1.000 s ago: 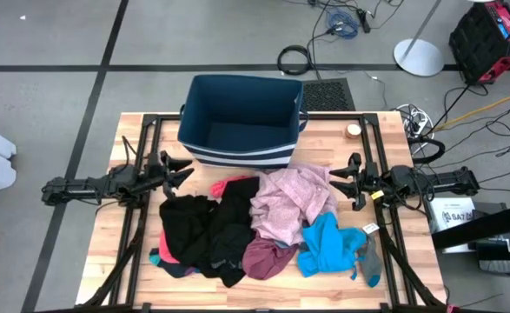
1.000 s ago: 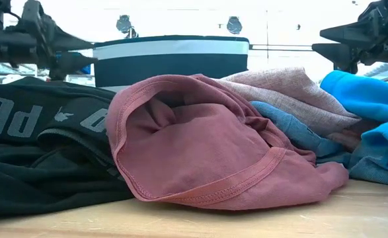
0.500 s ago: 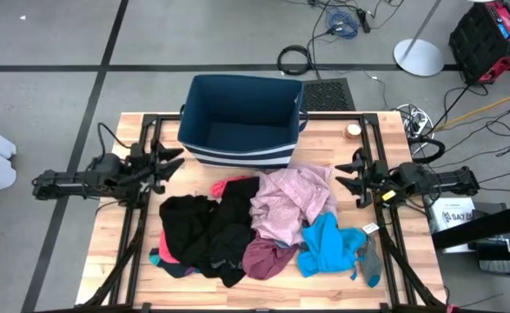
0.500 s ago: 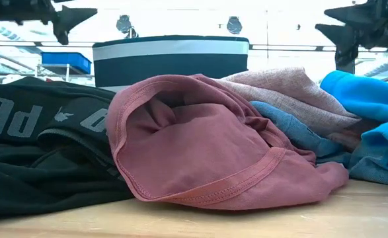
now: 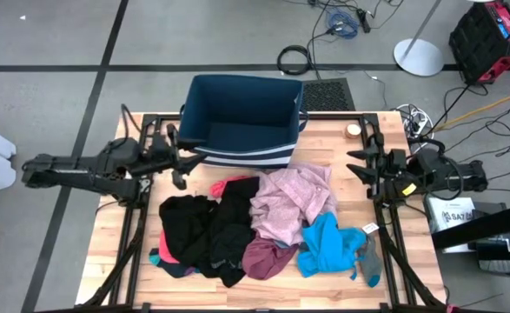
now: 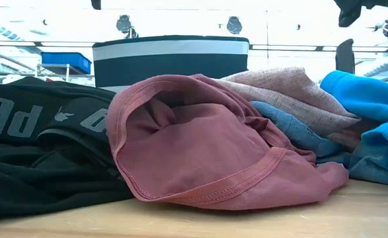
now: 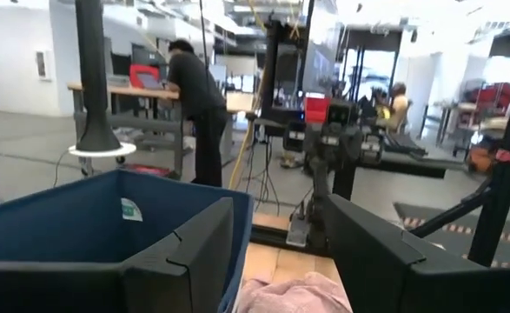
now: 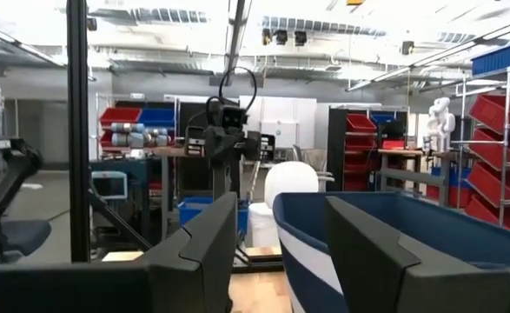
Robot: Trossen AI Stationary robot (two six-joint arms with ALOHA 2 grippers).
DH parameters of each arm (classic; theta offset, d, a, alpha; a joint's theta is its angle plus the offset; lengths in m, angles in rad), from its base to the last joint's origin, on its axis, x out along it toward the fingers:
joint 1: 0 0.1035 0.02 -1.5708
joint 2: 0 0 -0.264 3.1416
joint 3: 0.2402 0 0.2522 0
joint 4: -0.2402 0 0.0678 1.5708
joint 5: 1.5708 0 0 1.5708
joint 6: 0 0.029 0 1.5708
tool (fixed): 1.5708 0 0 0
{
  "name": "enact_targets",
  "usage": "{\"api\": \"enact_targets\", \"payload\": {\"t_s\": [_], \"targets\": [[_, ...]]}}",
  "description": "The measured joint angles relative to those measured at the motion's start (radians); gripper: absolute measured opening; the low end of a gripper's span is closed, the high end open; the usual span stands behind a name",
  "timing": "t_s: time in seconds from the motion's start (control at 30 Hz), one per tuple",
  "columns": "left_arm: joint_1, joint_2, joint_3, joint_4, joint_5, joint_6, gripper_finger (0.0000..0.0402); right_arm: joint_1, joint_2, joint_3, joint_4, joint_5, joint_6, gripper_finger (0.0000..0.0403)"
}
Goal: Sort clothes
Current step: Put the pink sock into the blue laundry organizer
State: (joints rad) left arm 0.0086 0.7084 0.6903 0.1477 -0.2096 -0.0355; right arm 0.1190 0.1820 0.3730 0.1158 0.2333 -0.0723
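Clothes lie in a loose heap across the middle and near part of the bench (image 5: 133, 261), just in front of the dark blue bin (image 5: 241, 117), and none are in it yet. Going left to right in the high view: the left claw (image 5: 178, 158) hovers beside the bin's left corner, its fingers apart and empty, as its wrist view shows with the bin wall past them. Next come the black garments (image 5: 204, 228), with a teal scrap and a red sock edge peeking out under them, then the maroon top (image 5: 268, 258), the pale pink garment (image 5: 291, 202) draped highest, the bright blue garment (image 5: 331, 245) and a grey-and-teal sock (image 5: 369, 261). The right claw (image 5: 365, 169) hangs off the heap's right side, fingers likewise apart and holding nothing. All of it looks light, limp and prone to drag neighbours along, since the pieces overlap. A pinch on a raised fold should work best, likely the pink one's crest or the blue one's free edge, lifting high so the tail clears the pile.
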Motion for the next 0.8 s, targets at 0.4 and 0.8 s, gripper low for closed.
{"api": "enact_targets", "payload": {"t_s": [0.4, 0.8], "targets": [[-0.003, 0.069, 0.095, -0.225, 0.001, -0.012, 0.0191, 0.0, 0.358, 0.129, 0.04, -0.005, 0.093, 0.016], [-0.09, 0.084, 0.094, -0.49, 0.04, -0.09, 0.0191, 0.001, 0.652, 0.13, 0.17, -0.312, 0.289, 0.016]]}}
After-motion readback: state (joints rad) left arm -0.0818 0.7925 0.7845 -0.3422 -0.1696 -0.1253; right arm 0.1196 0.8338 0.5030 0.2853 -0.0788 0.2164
